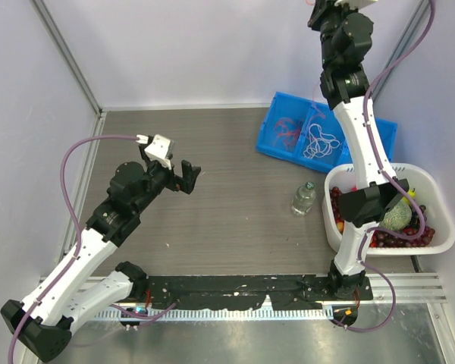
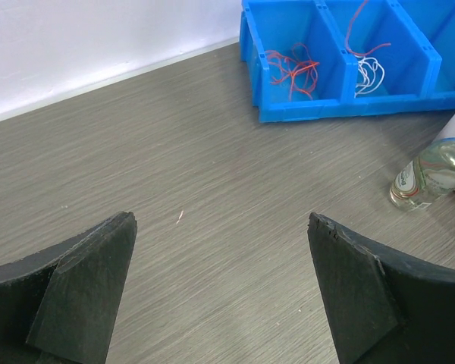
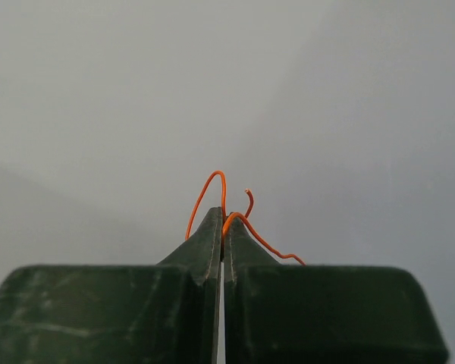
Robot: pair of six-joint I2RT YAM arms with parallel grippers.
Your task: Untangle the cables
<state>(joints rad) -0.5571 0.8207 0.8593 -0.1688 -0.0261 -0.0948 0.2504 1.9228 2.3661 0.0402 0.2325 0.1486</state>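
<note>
Pinching a thin, curly orange cable (image 3: pixel 216 174), the right fingers (image 3: pixel 201 262); left fingers (image 2: pixel 83 296) apart above grained tabletop (image 2: pixel 212 152).

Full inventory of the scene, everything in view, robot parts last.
table: one, grey wood-grain, under everything
blue bin: one, compartmented, far right of the table
red-orange cables: one clump, strand count unclear, left compartment
white cables: one clump, next compartment
orange cable: one, pinched in the right jaws
bottle: one, clear, on the table beside the basket
white basket: one, right edge
red fruits: many, small, in the basket
left arm: jaws open, empty
right arm: jaws shut on the orange cable
</note>
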